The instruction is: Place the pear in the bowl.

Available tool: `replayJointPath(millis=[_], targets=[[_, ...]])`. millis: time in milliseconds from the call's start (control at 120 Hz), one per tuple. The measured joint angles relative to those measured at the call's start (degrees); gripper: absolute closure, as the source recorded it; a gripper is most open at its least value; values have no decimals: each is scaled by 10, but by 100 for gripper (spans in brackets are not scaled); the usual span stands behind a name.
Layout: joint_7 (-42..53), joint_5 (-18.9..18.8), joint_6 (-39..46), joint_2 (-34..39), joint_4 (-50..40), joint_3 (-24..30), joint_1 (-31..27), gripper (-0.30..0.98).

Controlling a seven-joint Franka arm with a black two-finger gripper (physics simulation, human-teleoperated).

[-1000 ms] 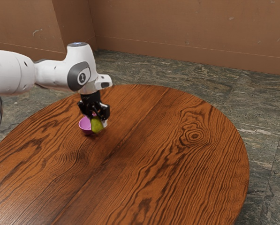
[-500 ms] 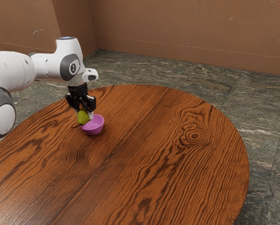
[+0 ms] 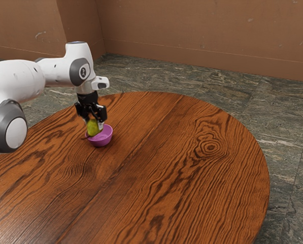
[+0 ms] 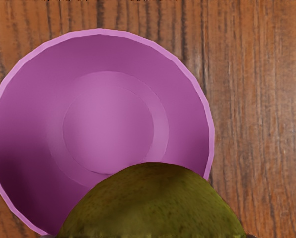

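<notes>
While the gripper (image 3: 93, 123) is holding the pear (image 3: 92, 128): the jaws are standing part-way apart, pressing it from two sides.
Pear: it is hanging off the bowl's centre, partly overlapping the rim toward the exterior view's left; whether it is touching the rim, I cannot tell.
Bowl (image 3: 100, 143): it is sitting upright on the table (image 3: 166, 168), its open middle facing up beside the pear.
Pear's handling: it is probably offering modest weight and firm flesh, with smooth, rounded skin that could be slipping or bruising under too hard a squeeze.
Pear's hold: opposite sides of its widest part are probably giving the surest grip; pinching near a tapering end would be risking a roll.
Gripper's next move: it is needing, I judge, a small shift toward the bowl's middle, then a low, gentle release, since dropping from the rim could be tipping the bowl.
</notes>
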State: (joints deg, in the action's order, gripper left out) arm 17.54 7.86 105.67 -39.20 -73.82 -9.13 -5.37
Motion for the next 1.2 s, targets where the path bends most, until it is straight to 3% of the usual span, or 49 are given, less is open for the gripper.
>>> replayJointPath(millis=[217,542,658,892,1117,1200], targets=[[24,5,-10,-1,6,0,0,10],[46,7,-39,19,22,1,2,2],[42,2,-78,74,24,11,18,1],[-1,-31,-168,229,12,15,128,0],[-46,-72,-222,364,-70,30,162,0],[-61,-82,-212,418,-142,29,165,0]])
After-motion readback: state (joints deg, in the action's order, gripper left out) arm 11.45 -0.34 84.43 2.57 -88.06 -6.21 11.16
